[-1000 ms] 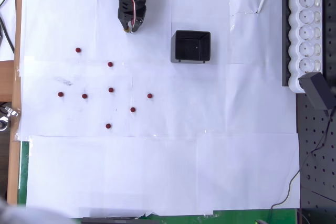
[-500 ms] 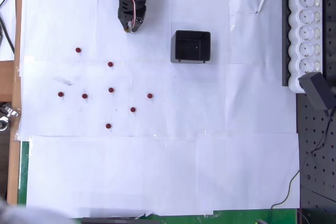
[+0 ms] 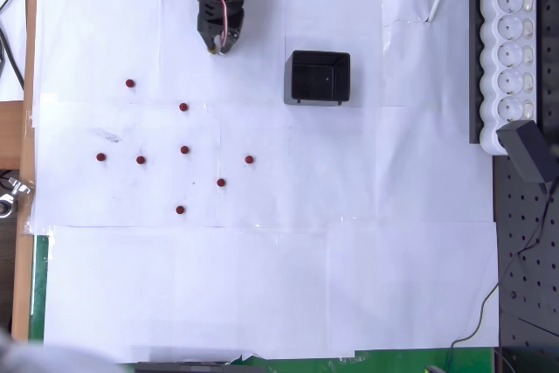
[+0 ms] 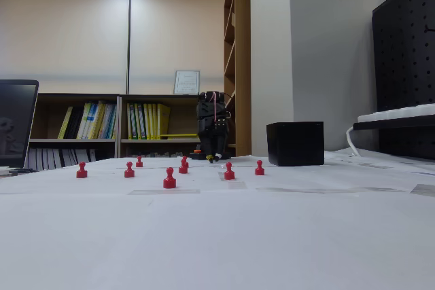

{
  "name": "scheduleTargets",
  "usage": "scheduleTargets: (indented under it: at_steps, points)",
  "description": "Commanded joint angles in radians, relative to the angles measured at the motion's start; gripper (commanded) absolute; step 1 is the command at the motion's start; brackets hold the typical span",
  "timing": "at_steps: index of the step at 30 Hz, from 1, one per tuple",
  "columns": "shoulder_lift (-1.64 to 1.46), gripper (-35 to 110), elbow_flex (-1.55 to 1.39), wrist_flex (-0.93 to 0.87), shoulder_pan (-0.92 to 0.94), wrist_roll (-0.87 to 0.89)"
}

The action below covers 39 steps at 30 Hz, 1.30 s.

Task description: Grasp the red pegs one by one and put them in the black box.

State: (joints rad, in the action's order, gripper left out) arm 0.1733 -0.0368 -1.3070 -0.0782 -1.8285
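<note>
In the overhead view the gripper [image 3: 216,44] sits at the top edge of the paper-covered bench [image 3: 349,259], fingertips pointing down the picture toward the work area. Whether the jaws stand apart or together cannot be told at this scale; no peg is visible between them.

Eight red pegs [image 3: 184,149] lie scattered on the paper, all below the gripper in the overhead view and mostly to its left. None has reached the black box [image 3: 320,77], which stands to the right of the gripper, near it, open side up and apparently empty.

Governing relation: the nearest peg [image 3: 183,107] lies below and slightly left of the fingertips. The next nearest, the top-left peg [image 3: 130,83], is farther left. The reach therefore runs forward from the base with a small leftward turn.

In the fixed view the pegs stand upright, knob on top, so the long axis is vertical [image 4: 170,178]. A descent from above onto the knob appears suitable.

Judgement: the task is at its start, with the first grasp not yet made.
</note>
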Motion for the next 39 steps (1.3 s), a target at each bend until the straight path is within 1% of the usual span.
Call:
scheduleTargets:
  at_steps: [1, 4, 6, 8, 14, 21, 24, 33, 39]
  points:
    - [0.006, 0, 0.011, -0.008, 0.037, 0.212]
    - [-0.078, 0, 0.011, 0.132, 0.121, 0.281]
    - [-0.135, 1, 0.011, 0.213, 0.195, 0.4]
    - [-0.204, 3, 0.011, 0.333, 0.255, 0.459]
    - [-0.451, 5, 0.011, 0.615, 0.356, 0.546]
    - [-0.65, 8, 0.005, 0.813, 0.413, 0.505]
    - [-0.736, 12, 0.003, 0.907, 0.42, 0.486]
    - [-0.999, 14, -0.002, 1.325, 0.394, 0.426]
    - [-1.097, 14, -0.003, 1.466, 0.376, 0.426]
